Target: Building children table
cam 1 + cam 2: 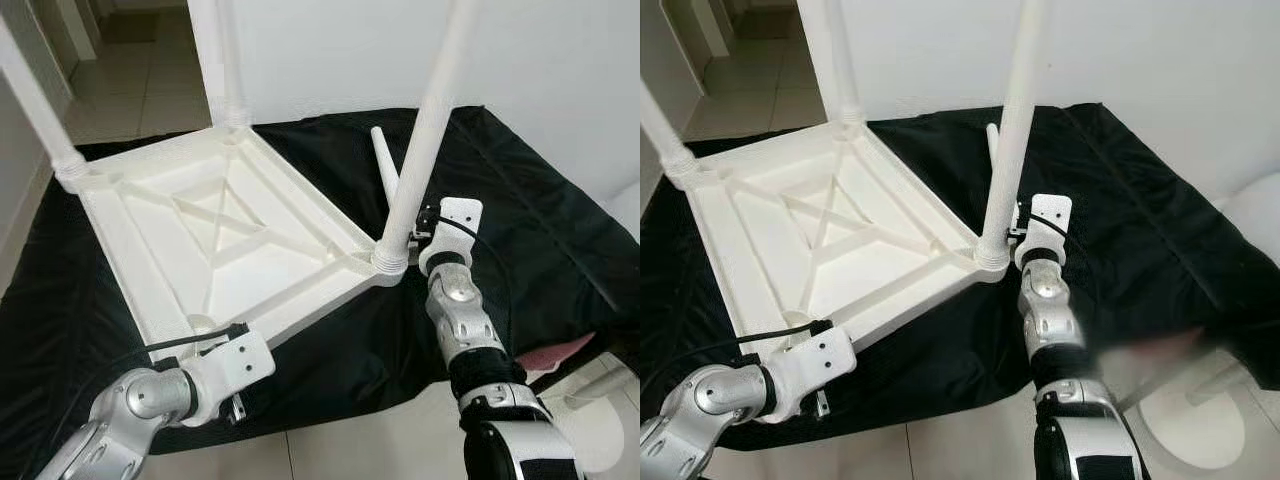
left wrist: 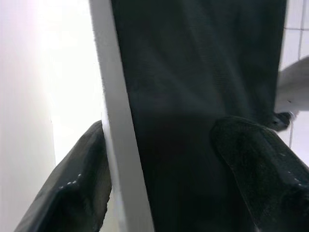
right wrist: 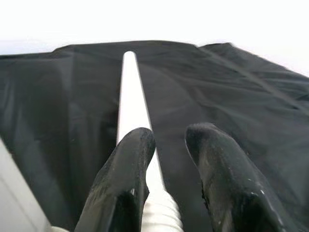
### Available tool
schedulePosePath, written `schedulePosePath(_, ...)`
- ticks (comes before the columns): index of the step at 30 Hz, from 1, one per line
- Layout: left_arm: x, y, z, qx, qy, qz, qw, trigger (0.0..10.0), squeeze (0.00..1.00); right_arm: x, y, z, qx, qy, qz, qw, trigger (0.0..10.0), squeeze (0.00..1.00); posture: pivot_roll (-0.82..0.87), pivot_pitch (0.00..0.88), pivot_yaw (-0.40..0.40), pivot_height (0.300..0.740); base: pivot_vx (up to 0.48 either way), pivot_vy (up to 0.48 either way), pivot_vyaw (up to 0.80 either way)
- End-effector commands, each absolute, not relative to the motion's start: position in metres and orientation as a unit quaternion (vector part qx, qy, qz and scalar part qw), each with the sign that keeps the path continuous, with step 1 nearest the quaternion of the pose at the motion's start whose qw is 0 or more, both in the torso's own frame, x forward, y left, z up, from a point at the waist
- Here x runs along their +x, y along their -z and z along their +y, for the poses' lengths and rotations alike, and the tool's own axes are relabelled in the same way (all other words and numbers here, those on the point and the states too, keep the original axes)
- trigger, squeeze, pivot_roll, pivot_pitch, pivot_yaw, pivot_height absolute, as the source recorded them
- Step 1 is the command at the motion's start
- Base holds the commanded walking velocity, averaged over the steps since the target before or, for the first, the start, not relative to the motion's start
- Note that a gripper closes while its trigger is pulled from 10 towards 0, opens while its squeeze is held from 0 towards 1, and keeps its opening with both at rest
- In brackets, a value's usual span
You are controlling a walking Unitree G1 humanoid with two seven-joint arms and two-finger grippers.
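Observation:
A white plastic children's table lies upside down on a black cloth. Three white legs stand up from its corners: far left, back and near right. A fourth, loose leg lies on the cloth behind the near right corner. My right gripper hovers open over this loose leg, at its threaded end. My left gripper is at the table's near left corner, open, with the white rim between its fingers.
A white wall rises just behind the cloth. Tiled floor runs along the front edge and off to the back left. A pink thing and a round white object lie at the near right, beside my right arm.

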State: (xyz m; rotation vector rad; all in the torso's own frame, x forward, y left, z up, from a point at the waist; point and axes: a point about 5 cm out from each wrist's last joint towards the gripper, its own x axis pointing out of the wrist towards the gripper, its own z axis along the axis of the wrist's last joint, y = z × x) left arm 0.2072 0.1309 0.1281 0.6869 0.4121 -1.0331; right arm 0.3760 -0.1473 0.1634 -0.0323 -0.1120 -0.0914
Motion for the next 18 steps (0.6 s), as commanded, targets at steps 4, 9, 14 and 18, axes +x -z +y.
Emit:
schedulePosePath(4,0.185,-0.122,0.12,0.268,0.581,0.233,0.732,10.0,0.0,0.381,-0.164,-0.116,-0.02,-0.02,-0.052,0.998,10.0,0.0,0.01,0.052,-0.005,0.74,0.0,0.0,0.0)
schedulePosePath(9,0.185,-0.125,0.119,0.26,0.584,0.235,0.732,10.0,0.0,0.383,-0.164,-0.114,-0.019,-0.027,-0.049,0.998,10.0,0.0,0.01,0.051,-0.003,0.74,0.0,0.0,0.0)
schedulePosePath(14,0.192,-0.127,0.116,0.262,0.569,0.218,0.748,10.0,0.0,0.389,-0.166,-0.127,-0.022,0.014,-0.047,0.999,10.0,0.0,0.01,0.05,-0.002,0.74,0.0,0.0,0.0)
schedulePosePath(18,0.209,-0.135,0.107,0.266,0.534,0.162,0.786,10.0,0.0,0.385,-0.16,-0.152,-0.013,0.081,-0.056,0.995,10.0,0.0,0.03,0.046,-0.003,0.74,0.0,0.0,0.0)
